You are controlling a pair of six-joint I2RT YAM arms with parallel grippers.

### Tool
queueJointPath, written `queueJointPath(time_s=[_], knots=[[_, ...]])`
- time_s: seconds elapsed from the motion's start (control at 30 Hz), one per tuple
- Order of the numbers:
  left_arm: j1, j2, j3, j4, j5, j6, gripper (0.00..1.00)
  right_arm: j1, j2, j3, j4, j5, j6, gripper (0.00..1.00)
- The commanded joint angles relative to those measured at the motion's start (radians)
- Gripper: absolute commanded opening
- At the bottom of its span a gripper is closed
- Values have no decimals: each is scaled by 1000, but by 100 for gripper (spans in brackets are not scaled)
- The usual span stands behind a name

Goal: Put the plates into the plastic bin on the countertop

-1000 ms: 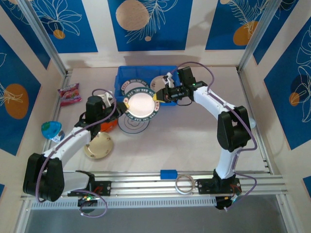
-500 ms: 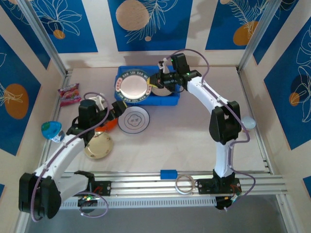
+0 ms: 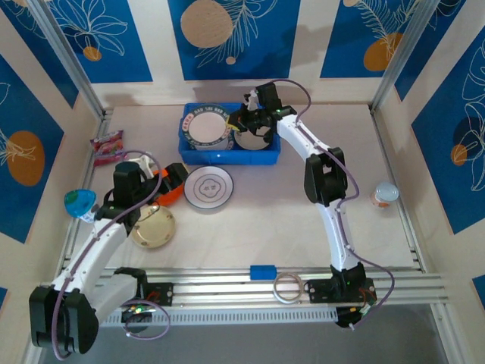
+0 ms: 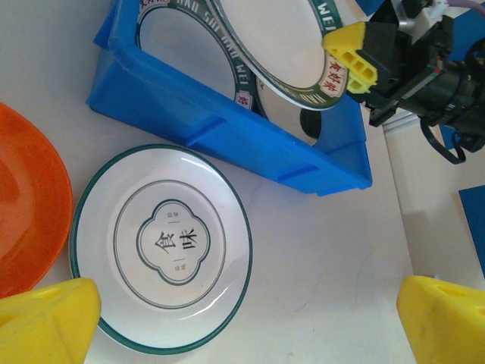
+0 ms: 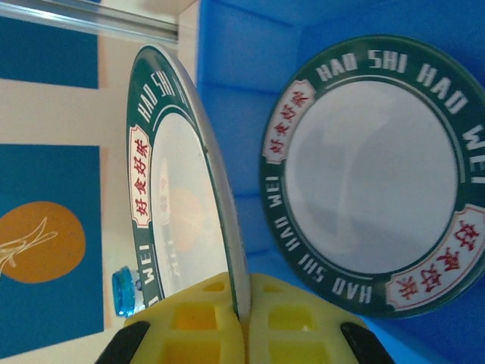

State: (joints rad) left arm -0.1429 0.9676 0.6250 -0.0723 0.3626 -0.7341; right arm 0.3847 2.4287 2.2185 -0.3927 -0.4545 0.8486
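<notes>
The blue plastic bin [image 3: 227,154] stands at the back of the beige countertop [image 3: 303,220]. My right gripper [image 3: 238,125] is shut on the rim of a green-lettered plate [image 5: 178,167], which is tilted over the bin's left half. Under it, a second lettered plate [image 5: 371,174] lies in the bin. A pale plate [image 3: 256,138] fills the bin's right half. My left gripper [image 4: 246,318] is open above a white line-drawing plate [image 4: 161,246] on the countertop, in front of the bin [image 4: 227,129]. An orange plate [image 4: 26,220] lies to its left, a cream plate [image 3: 152,226] nearer.
A pink snack packet [image 3: 107,146] and a teal object [image 3: 79,203] lie by the left wall. A small cup [image 3: 385,194] stands at the right. A blue block [image 3: 263,271] and a tape ring [image 3: 288,288] sit on the front metal rail.
My right gripper carried the lettered plate from in front of the bin back over the bin's left half. My left gripper opened and its arm drew back to the left.
</notes>
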Motion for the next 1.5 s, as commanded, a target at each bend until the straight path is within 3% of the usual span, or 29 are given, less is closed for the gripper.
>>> queueJointPath(time_s=[0.0,0.9,1.47], knots=[[13,-16,-8,-3,21,3,100,-4,21,84,-6,3,19,0],[14,23,5,19,29,-8,100,0,213,316,-188,83,-37,0],[14,43,-23,49,30,-19,100,25,263,384,-266,109,-79,13]])
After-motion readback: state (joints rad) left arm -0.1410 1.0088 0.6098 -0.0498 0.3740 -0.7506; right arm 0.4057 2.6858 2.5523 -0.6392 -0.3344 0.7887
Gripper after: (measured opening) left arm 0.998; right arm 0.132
